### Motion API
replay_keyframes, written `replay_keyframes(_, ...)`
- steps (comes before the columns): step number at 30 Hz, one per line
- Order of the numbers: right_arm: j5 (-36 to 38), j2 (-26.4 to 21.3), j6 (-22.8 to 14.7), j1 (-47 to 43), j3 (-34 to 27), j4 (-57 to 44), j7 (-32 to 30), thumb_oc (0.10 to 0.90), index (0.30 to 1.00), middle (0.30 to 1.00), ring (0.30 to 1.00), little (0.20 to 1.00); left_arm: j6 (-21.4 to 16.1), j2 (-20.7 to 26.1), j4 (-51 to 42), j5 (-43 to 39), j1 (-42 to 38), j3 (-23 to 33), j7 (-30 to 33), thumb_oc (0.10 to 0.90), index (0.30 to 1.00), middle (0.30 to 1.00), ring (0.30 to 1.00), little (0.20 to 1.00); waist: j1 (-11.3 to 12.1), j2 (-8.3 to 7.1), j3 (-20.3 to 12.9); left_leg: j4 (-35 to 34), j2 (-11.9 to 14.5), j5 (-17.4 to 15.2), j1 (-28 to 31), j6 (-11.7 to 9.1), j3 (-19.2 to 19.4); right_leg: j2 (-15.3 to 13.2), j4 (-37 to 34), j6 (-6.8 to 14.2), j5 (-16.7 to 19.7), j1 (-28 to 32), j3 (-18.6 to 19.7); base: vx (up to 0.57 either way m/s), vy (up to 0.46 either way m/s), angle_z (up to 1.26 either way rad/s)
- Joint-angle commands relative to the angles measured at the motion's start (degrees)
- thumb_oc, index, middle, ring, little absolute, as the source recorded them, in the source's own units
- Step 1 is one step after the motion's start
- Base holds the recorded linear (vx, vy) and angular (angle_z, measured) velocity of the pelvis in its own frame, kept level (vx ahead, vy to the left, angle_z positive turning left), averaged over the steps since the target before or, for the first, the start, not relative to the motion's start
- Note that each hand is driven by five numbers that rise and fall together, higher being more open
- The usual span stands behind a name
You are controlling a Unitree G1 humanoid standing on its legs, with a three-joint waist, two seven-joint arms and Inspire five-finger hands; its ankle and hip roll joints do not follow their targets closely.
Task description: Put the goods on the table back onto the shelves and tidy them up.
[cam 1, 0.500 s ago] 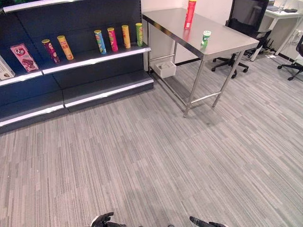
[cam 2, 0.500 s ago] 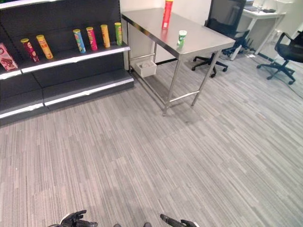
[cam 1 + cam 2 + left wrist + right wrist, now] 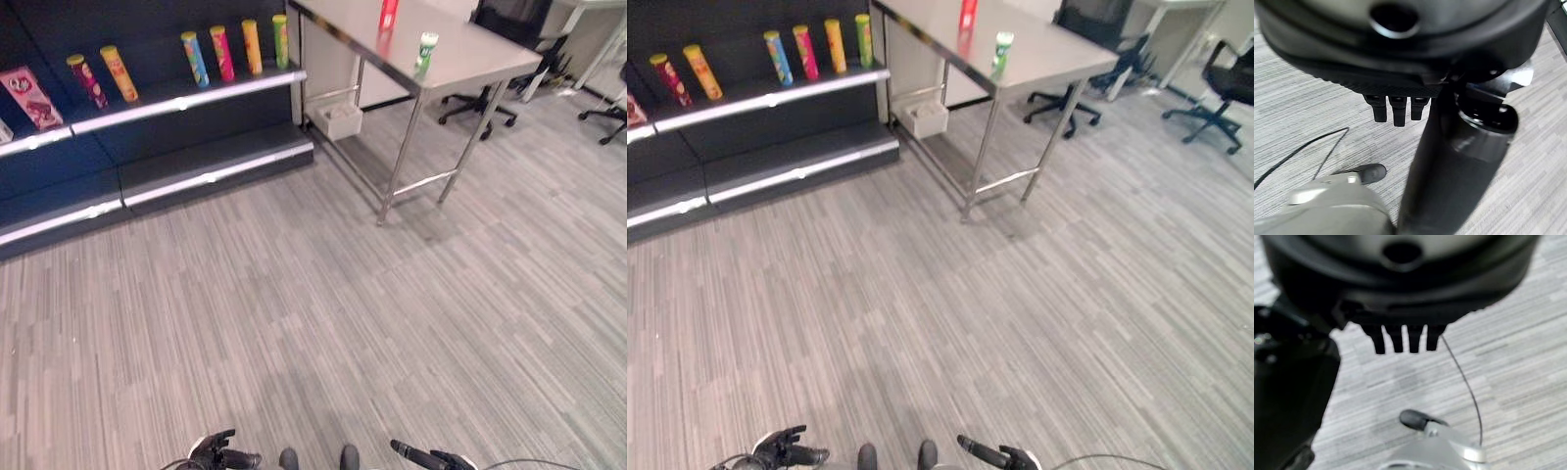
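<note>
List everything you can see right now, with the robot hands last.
Shelf unit: one, dark, far left.
Crisp tubes: six, maroon, orange, blue, pink, yellow, green, standing on its upper shelf.
Box: one, pink, same shelf, left of the tubes.
Steel table: one, silver, right of the shelves.
Tall tube: one, red, on the table.
Canister: one, green and white, on the table.
Bin: one, white, under the table.
Office chairs: two, black, beyond the table.
Left robot hand: open, empty.
Right robot hand: open, empty.

Green can (image 3: 1001, 51) on steel table (image 3: 1058, 67), pink tube (image 3: 806, 53) on shelf (image 3: 774, 99)
</note>
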Motion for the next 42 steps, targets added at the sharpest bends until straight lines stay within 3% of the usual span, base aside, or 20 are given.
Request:
replay_keyframes(1,1.9,-4.6,-1.8,-0.3,0.8,-4.2,-1.7,0.800,0.900,0.900,0.900,0.900,-1.4,1.7,-0.3,-0.8,-1.7,-1.6,0.9,0.800,0.900,0.900,0.900,0.900,0.3,-0.63,1.2,15.0,4.4,3.9,-8.4,-2.5,-0.7,0.0,2.3,3.6,-2.7,1.1,-1.9,0.02,-0.141,0.10)
replay_keyframes(3,2.3,-4.9,-1.7,-0.5,0.8,-4.4,-1.9,0.800,0.900,0.900,0.900,0.900,-1.6,1.7,-0.6,-1.3,-1.8,-1.4,1.6,0.800,0.900,0.900,0.900,0.900,0.8,-0.77,1.8,16.6,3.8,4.7,-12.2,-1.8,-0.7,0.3,1.9,3.3,-3.4,1.8,-2.5,0.11,-0.083,0.32)
replay_keyframes(7,2.4,-5.4,-1.8,-0.6,0.6,-4.8,-2.0,0.800,0.900,0.900,0.900,0.900,-1.8,1.5,-1.0,-1.2,-1.0,-1.1,1.7,0.800,0.900,0.900,0.900,0.900,2.4,-0.77,0.8,6.7,3.6,4.8,-14.8,-1.2,0.7,0.8,0.5,4.3,-4.9,3.9,-2.1,0.28,0.024,0.12)
replay_keyframes(8,2.2,-5.8,-2.1,-0.8,0.7,-5.8,-2.2,0.800,0.900,0.900,0.900,0.900,-1.9,1.5,-1.0,-1.2,-0.5,-0.7,1.7,0.800,0.900,0.900,0.900,0.900,3.5,0.44,0.0,-4.4,5.2,9.9,-15.7,-2.0,0.8,2.0,0.5,4.8,-6.4,5.0,-1.5,0.36,0.091,-0.04)
replay_keyframes(11,2.2,-6.0,-2.3,-1.4,0.8,-6.1,-2.6,0.800,0.900,0.900,0.900,0.900,-2.0,1.7,-1.4,-1.3,-0.2,-0.2,2.1,0.800,0.900,0.900,0.900,0.900,5.1,0.34,0.0,-13.0,5.8,12.7,-17.9,-3.1,1.5,1.9,0.5,5.1,-8.4,7.5,-0.2,0.30,0.063,-0.02)
replay_keyframes(15,0.9,-5.0,-2.7,-1.0,1.1,-7.9,-2.1,0.800,0.900,0.900,0.900,0.900,-2.4,2.4,-1.5,-1.6,1.7,3.0,3.4,0.800,0.900,0.900,0.900,0.900,6.7,0.15,-3.9,-16.1,6.6,16.2,-14.9,-3.2,4.0,1.4,0.5,6.0,-11.1,11.8,3.0,0.47,0.146,-0.49)
replay_keyframes(18,0.7,-3.9,-2.4,-0.8,0.6,-7.2,-1.7,0.800,0.900,0.900,0.900,0.900,-2.7,2.9,-2.3,-3.4,1.9,4.7,4.0,0.800,0.900,0.900,0.900,0.900,7.6,-1.59,-6.1,-15.3,4.6,14.3,-12.0,-1.2,4.4,-1.7,5.9,8.1,-10.6,11.2,3.9,0.51,0.213,-0.71)
replay_keyframes(20,0.6,-3.3,-2.4,-0.4,0.1,-7.0,-1.4,0.800,0.900,0.900,0.900,0.900,-2.7,3.3,-2.6,-3.4,1.9,5.0,4.2,0.800,0.900,0.900,0.900,0.900,7.5,-2.59,-6.7,-15.0,2.5,11.8,-9.2,0.6,4.9,-3.9,13.2,10.2,-7.5,9.1,4.5,0.34,0.186,-0.46)
replay_keyframes(22,0.9,-3.3,-2.4,-0.3,-0.5,-6.9,-1.0,0.800,0.900,0.900,0.900,0.900,-2.7,3.6,-3.6,-3.6,1.7,5.0,4.2,0.800,0.900,0.900,0.900,0.900,7.0,-2.75,-5.9,-14.1,0.4,9.1,-6.9,2.7,5.1,-5.7,24.4,12.0,0.2,4.7,5.4,0.24,0.164,-0.15)
replay_keyframes(23,0.9,-3.3,-2.4,-0.3,-0.5,-6.9,-1.0,0.800,0.900,0.900,0.900,0.900,-2.7,3.6,-3.6,-3.6,1.7,5.0,4.2,0.800,0.900,0.900,0.900,0.900,7.1,-2.58,-6.1,-14.0,0.6,9.1,-7.1,2.7,5.1,-5.5,24.3,12.0,0.4,4.5,5.5,0.20,0.208,0.04)
replay_keyframes(24,1.2,-3.2,-2.2,-0.8,-0.9,-7.1,-1.4,0.800,0.900,0.900,0.900,0.900,-2.5,3.8,-4.5,-4.1,0.9,4.8,4.8,0.800,0.900,0.900,0.900,0.900,6.0,-1.42,-4.5,-13.3,-0.1,7.2,-4.2,4.5,5.0,-6.6,35.7,11.9,8.3,-0.6,5.3,0.19,0.202,0.06)
replay_keyframes(26,1.1,-3.0,-2.1,-0.7,-1.1,-7.4,-1.9,0.800,0.900,0.900,0.900,0.900,-2.4,4.2,-4.6,-3.8,0.8,5.0,5.4,0.800,0.900,0.900,0.900,0.900,5.1,0.67,-3.7,-14.8,0.2,5.6,-0.3,5.3,4.9,-8.5,43.1,11.5,8.7,-6.6,2.6,0.36,0.240,0.06)
replay_keyframes(27,1.1,-2.9,-2.1,-0.6,-0.9,-7.5,-2.0,0.800,0.900,0.900,0.900,0.900,-2.5,4.5,-4.2,-2.4,0.1,4.7,6.3,0.800,0.900,0.900,0.900,0.900,4.0,1.68,-3.0,-15.8,0.1,3.6,2.8,5.1,4.5,-11.6,39.0,10.1,4.0,-9.9,-2.9,0.47,0.134,-0.27)
replay_keyframes(29,1.2,-3.2,-2.0,-0.8,-1.0,-7.5,-2.4,0.800,0.900,0.900,0.900,0.900,-2.6,4.8,-4.2,-1.2,-0.4,4.3,7.1,0.800,0.900,0.900,0.900,0.900,2.7,2.18,-2.2,-16.1,0.2,1.5,5.5,4.3,4.3,-11.8,29.4,9.7,1.5,-12.4,-7.0,0.38,0.002,-0.23)
replay_keyframes(30,1.2,-3.2,-2.0,-0.9,-1.0,-7.4,-2.4,0.800,0.900,0.900,0.900,0.900,-2.6,4.8,-4.2,-1.2,-0.4,4.3,7.1,0.800,0.900,0.900,0.900,0.900,2.7,2.32,-2.2,-16.1,0.4,1.5,5.4,4.3,4.2,-11.6,29.0,9.6,1.7,-12.3,-7.2,0.38,-0.113,0.03)
replay_keyframes(32,1.6,-3.3,-1.7,-1.1,-1.4,-6.9,-3.1,0.800,0.900,0.900,0.900,0.900,-2.9,5.0,-4.0,-0.5,-1.4,4.2,7.8,0.800,0.900,0.900,0.900,0.900,0.5,1.21,-1.2,-16.1,-0.5,-1.5,9.4,2.8,2.6,-9.2,9.9,11.5,4.9,-14.3,-7.1,0.57,-0.184,0.07)
replay_keyframes(33,1.6,-3.1,-1.6,-0.4,-1.9,-6.4,-3.1,0.800,0.900,0.900,0.900,0.900,-3.2,4.9,-4.8,-0.2,-2.3,4.3,7.9,0.800,0.900,0.900,0.900,0.900,-1.2,0.73,-0.9,-16.1,-0.3,-3.6,11.8,1.8,1.2,-7.4,1.5,13.4,8.2,-17.0,-3.7,0.58,-0.174,0.17)
replay_keyframes(37,0.4,-3.7,-1.4,0.4,-1.5,-6.0,-2.5,0.800,0.900,0.900,0.900,0.900,-3.7,4.2,-6.9,-0.3,-2.2,4.0,7.5,0.800,0.900,0.900,0.900,0.900,-1.6,0.04,-1.1,-16.1,-0.5,-5.9,14.4,1.4,-0.5,-7.4,0.5,14.1,10.0,-17.3,-2.6,0.37,-0.146,0.75)
replay_keyframes(40,-0.2,-5.5,-1.4,1.7,-1.7,-4.9,-1.8,0.800,0.900,0.900,0.900,0.900,-3.8,2.6,-10.0,-2.4,-1.0,2.5,6.5,0.800,0.900,0.900,0.900,0.900,-2.6,0.64,-2.7,-12.1,3.0,-7.0,16.0,-0.3,-2.2,-5.9,1.7,11.7,9.9,-13.6,-4.0,0.49,-0.319,0.47)
replay_keyframes(42,1.0,-6.0,-1.9,1.6,-2.0,-5.6,-1.9,0.800,0.900,0.900,0.900,0.900,-3.9,1.8,-11.4,-4.1,-0.5,1.9,5.9,0.800,0.900,0.900,0.900,0.900,-2.9,0.82,-2.9,-2.1,4.4,-3.5,13.1,-2.6,-2.3,-4.2,1.8,9.5,7.0,-10.4,-5.1,0.38,-0.302,0.49)
